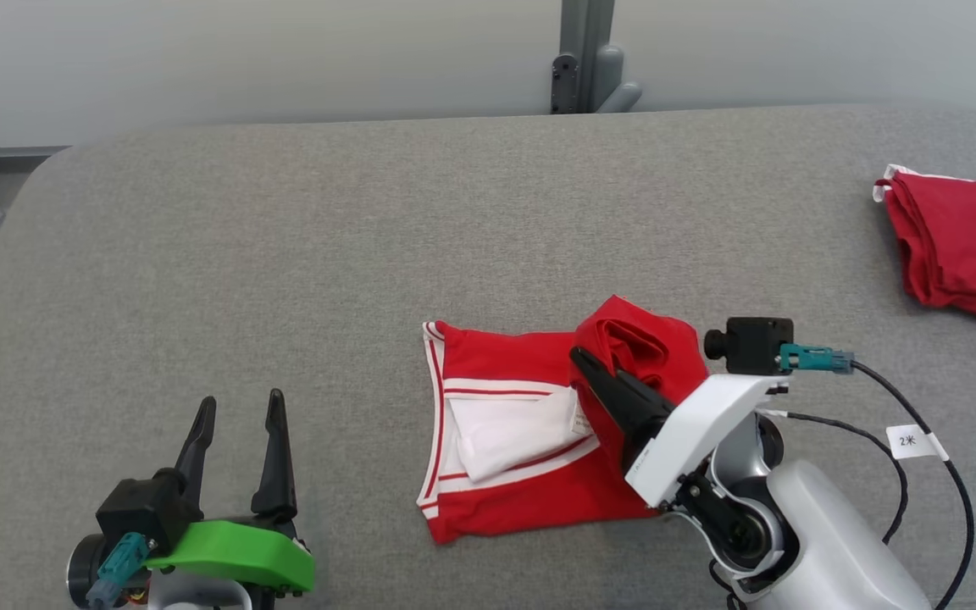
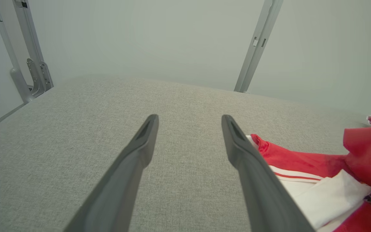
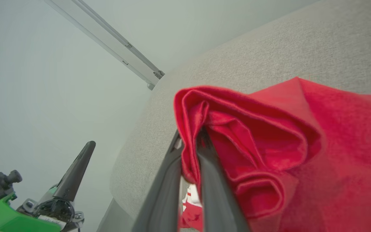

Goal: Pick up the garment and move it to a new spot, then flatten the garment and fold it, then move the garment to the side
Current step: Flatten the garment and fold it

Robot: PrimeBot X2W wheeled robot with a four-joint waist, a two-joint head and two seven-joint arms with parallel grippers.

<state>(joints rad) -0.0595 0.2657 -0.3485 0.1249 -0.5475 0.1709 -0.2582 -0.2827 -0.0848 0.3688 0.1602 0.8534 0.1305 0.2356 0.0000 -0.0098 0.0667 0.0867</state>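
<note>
The garment (image 1: pixel 505 424) is red with white stripes and a white inner panel, lying partly folded on the grey table (image 1: pixel 369 254) at centre. My right gripper (image 1: pixel 585 363) is shut on a bunched red fold of the garment (image 3: pixel 237 129), lifting its right edge up and over. In the right wrist view the fingers (image 3: pixel 211 180) pinch the cloth between them. My left gripper (image 1: pixel 238 411) stands open near the table's front left, apart from the garment (image 2: pixel 301 167), nothing between its fingers (image 2: pixel 134 161).
A second, darker red folded cloth (image 1: pixel 962 246) lies at the table's far right edge. A grey metal post (image 1: pixel 585 55) stands behind the table. Cables (image 1: pixel 912 424) trail from my right wrist.
</note>
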